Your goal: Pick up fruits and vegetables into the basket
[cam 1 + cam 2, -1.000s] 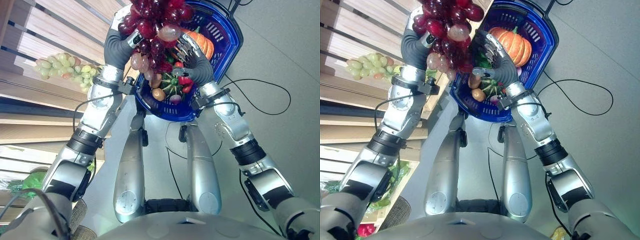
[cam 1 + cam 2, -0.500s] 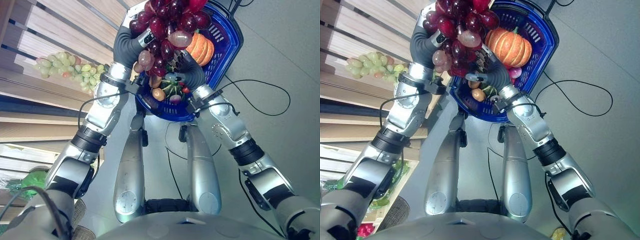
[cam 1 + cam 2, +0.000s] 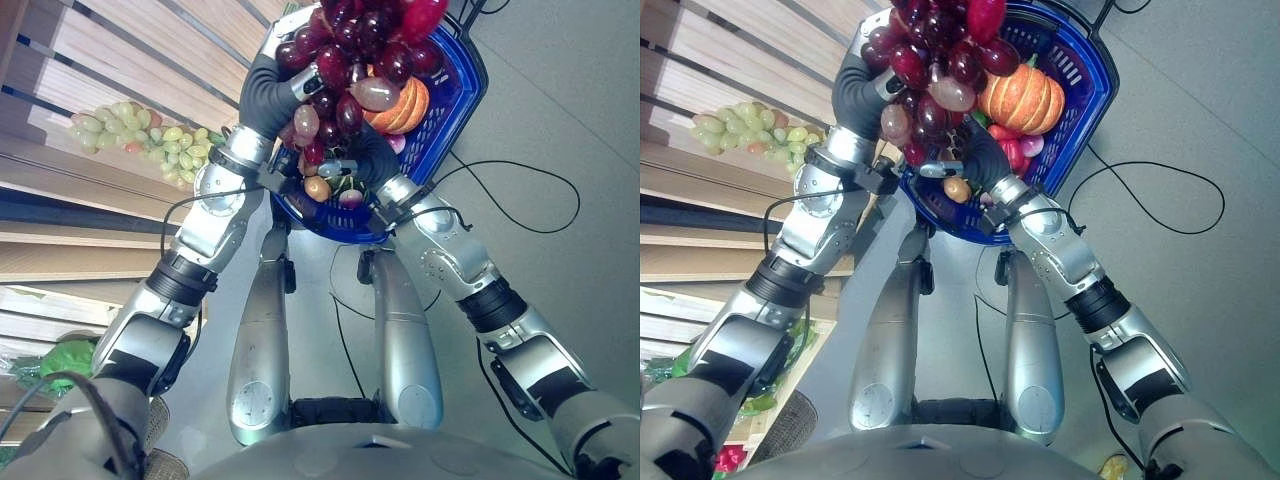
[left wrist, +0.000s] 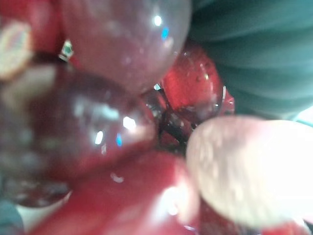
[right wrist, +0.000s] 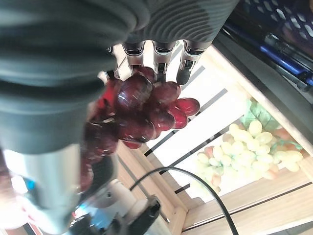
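Observation:
A big bunch of red grapes (image 3: 350, 50) hangs over the blue basket (image 3: 460, 90) on the floor. My left hand (image 3: 270, 90) is shut on the bunch at its left side, and the grapes (image 4: 122, 122) press right up against that wrist's camera. From below, my right hand (image 3: 365, 160) meets the bunch, its straight fingers (image 5: 156, 54) lying against the grapes (image 5: 146, 107). Inside the basket lie an orange pumpkin (image 3: 1025, 95), a small brown potato (image 3: 958, 188) and other red and green vegetables, partly hidden by the grapes.
Slatted wooden shelves (image 3: 100, 60) stand along the left. A bunch of green grapes (image 3: 140, 135) lies on one shelf, close to my left forearm. Leafy greens (image 3: 60, 360) sit on a lower shelf. Grey floor spreads to the right of the basket.
My left hand has carried the red grapes rightward and further over the basket. My right hand has slid in under the bunch, and the grapes now cover part of the pumpkin.

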Motion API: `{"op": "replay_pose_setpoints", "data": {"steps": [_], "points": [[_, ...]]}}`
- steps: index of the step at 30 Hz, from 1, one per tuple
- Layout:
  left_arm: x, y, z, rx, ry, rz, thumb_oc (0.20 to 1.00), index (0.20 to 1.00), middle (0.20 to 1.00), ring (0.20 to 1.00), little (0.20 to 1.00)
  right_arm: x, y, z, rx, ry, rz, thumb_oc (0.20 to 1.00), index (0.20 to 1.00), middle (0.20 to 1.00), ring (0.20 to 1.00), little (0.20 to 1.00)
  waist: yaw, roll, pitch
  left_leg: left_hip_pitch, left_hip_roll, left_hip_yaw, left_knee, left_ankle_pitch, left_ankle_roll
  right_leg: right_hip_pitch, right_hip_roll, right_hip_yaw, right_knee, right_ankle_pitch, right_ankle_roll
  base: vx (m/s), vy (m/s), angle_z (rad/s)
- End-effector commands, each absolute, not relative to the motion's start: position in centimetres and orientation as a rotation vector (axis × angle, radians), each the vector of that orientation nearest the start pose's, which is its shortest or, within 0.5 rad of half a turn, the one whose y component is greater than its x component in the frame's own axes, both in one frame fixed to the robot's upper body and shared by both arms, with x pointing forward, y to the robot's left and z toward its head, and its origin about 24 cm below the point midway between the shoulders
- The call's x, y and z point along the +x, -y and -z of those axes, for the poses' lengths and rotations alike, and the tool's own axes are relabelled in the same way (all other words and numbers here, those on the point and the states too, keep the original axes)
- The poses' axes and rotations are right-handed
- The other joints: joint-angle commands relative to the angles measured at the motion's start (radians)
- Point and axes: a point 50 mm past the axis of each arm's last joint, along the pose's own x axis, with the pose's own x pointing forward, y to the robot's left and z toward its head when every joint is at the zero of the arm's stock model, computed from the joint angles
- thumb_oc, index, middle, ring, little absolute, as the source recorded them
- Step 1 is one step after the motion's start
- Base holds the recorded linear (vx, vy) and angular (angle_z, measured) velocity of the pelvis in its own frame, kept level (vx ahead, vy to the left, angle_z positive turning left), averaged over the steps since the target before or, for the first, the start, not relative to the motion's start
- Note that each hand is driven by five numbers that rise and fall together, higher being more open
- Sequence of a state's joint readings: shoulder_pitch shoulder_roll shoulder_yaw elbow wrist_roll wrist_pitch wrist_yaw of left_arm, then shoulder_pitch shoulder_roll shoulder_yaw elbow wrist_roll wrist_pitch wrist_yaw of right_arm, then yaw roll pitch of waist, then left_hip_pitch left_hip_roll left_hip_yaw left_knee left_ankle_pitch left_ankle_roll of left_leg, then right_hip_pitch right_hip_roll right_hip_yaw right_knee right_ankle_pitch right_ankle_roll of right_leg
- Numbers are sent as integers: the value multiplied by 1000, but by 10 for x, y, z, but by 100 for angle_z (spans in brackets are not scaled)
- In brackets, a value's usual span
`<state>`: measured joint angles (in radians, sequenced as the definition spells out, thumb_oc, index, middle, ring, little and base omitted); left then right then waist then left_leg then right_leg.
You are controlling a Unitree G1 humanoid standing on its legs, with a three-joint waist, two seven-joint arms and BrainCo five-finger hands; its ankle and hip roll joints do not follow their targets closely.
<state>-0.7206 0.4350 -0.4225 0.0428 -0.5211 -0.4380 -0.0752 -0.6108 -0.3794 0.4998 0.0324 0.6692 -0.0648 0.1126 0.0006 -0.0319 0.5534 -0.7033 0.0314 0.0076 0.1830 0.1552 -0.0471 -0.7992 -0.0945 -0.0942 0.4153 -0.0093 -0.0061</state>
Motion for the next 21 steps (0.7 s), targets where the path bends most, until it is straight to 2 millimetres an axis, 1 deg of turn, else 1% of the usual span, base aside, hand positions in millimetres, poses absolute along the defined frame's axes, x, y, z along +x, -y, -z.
{"op": "replay_pose_setpoints", "data": {"steps": [1,17,18,19,20,21], "points": [[258,-53,-271,-77,1093,872,200,200,200,200,200,285,42,-211,235,522,-883,1000,1000,1000,1000,1000,-2,15,-33,-14,-35,-39,75,-62,19,96,-26,-33,-131,88,76,0,0,0],[257,-46,-265,-59,1047,919,200,200,200,200,200,283,49,-224,289,604,-827,1000,1000,1000,1000,1000,-4,9,-33,-15,-35,-37,76,-63,22,97,-26,-36,-134,92,79,0,0,0],[257,-46,-265,-61,1048,919,200,200,200,200,200,283,50,-225,295,612,-815,780,780,780,780,780,-4,8,-33,-15,-35,-37,78,-64,22,96,-26,-35,-133,92,79,0,0,0],[257,-47,-266,-65,1047,921,200,200,200,200,200,283,50,-226,298,616,-809,385,385,385,385,385,-4,8,-33,-15,-35,-37,79,-65,22,96,-26,-35,-132,92,80,0,0,0],[256,-47,-266,-65,1054,916,200,200,200,200,200,283,51,-226,305,624,-797,200,200,200,200,200,-4,8,-33,-16,-34,-36,79,-64,23,95,-25,-36,-132,92,79,0,0,0],[256,-47,-266,-66,1055,914,200,200,200,200,200,283,51,-226,306,625,-794,200,200,200,200,200,-4,9,-33,-16,-34,-36,79,-64,23,95,-25,-36,-131,92,79,0,0,0]]}}
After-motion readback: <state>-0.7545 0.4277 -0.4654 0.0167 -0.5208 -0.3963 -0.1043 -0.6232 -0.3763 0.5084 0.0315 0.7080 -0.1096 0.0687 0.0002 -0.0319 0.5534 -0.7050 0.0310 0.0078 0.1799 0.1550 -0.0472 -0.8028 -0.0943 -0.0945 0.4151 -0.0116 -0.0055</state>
